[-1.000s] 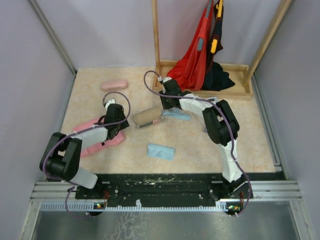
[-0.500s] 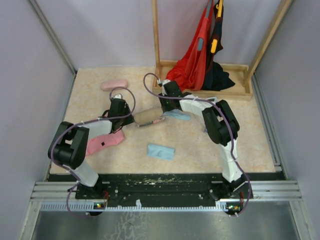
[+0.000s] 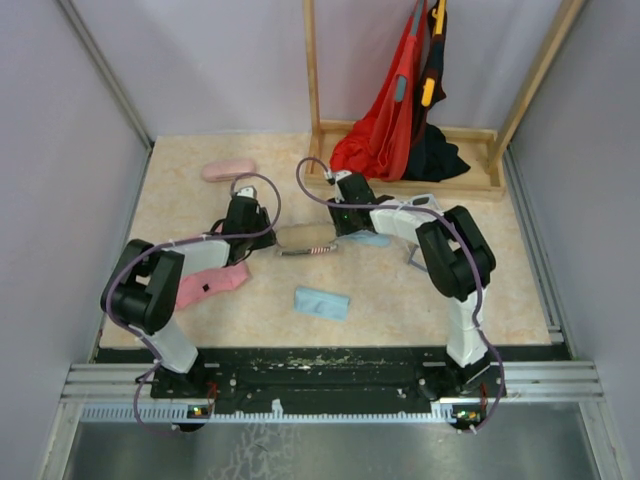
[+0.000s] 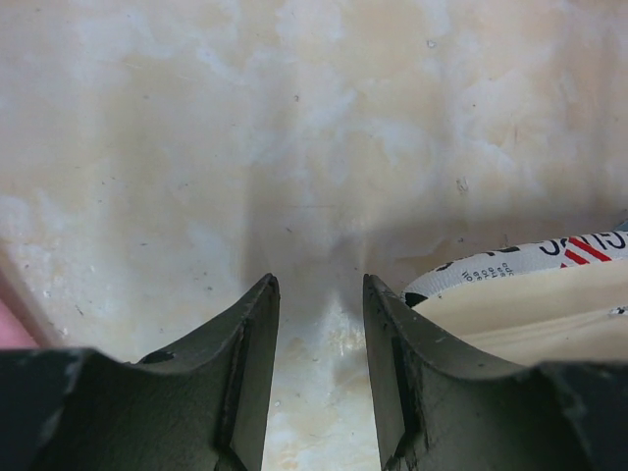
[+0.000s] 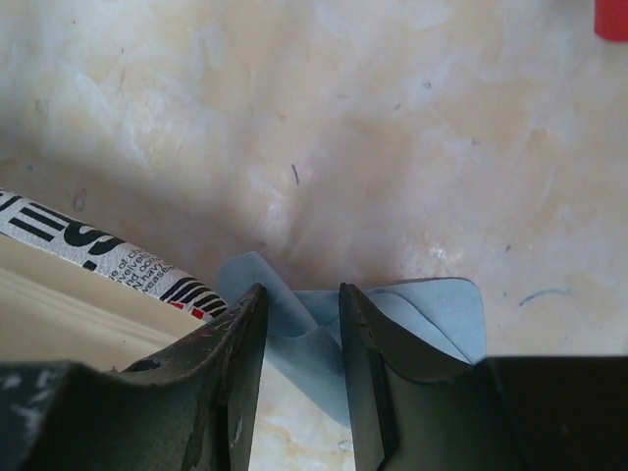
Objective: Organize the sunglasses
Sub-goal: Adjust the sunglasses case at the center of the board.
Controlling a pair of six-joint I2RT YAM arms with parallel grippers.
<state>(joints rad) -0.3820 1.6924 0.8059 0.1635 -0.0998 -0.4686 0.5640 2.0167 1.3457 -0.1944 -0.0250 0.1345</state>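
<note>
A beige marbled surface (image 3: 400, 300) is lying between lilac walls (image 3: 200, 70), with a wooden frame (image 3: 312, 80) draped in red fabric (image 3: 385, 130) standing at the back. The left pincer (image 4: 319, 285) is hovering released, its jaws standing apart over bare surface with nothing between them. Just to its right an open oblong case with printed lettering, red stripes and a cream lining (image 4: 530, 299) is lying.

At the case's other end the right pincer (image 5: 301, 289) is also standing unclenched. It is straddling a raised fold of a small light-blue cloth (image 5: 432, 314) without pinching it. The two pincers are flanking the case, probably so that one can steady it while the other is lifting the cloth.

Farther out, an open pink case (image 3: 210, 285), a closed pink case (image 3: 228, 170) and a second blue cloth (image 3: 322, 302) are lying well apart. The thin grey-framed sunglasses (image 3: 414, 258) seem to be lying beside the right forearm, though they are too small to be sure of. The white-framed pair seems to be lying against the same forearm, just behind the pincer.

Compared with a second ago, the left arm has been swinging off the open pink case toward the printed one, and the right pincer has been shifting over the cloth.
</note>
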